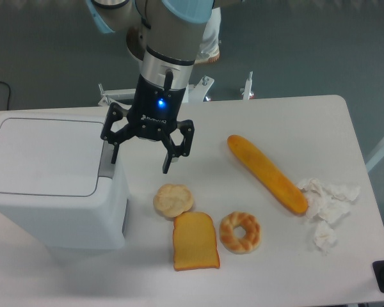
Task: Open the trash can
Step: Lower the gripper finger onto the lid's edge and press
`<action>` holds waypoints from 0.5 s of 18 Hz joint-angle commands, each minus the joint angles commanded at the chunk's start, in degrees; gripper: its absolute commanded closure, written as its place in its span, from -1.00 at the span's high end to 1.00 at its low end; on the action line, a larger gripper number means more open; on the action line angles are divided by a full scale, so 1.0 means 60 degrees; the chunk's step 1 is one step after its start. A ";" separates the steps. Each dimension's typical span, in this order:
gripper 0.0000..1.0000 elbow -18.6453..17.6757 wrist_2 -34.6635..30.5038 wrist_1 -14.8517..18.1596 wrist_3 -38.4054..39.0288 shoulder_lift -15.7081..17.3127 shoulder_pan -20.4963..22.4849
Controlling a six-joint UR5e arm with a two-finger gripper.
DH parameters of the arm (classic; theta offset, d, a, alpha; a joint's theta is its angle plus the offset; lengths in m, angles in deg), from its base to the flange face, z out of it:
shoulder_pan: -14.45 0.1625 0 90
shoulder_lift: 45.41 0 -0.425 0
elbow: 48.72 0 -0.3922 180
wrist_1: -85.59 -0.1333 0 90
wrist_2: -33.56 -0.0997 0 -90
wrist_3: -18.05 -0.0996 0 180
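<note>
With our gripper [141, 158] spread wide beside the grey tab [105, 165] of the bin [51, 185] at the worktop's left edge, we risk the left finger missing the tab and catching the lid's rim.
</note>
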 joint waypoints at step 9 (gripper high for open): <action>1.00 -0.0073 -0.0015 -0.0015 -0.0015 -0.0015 0.0000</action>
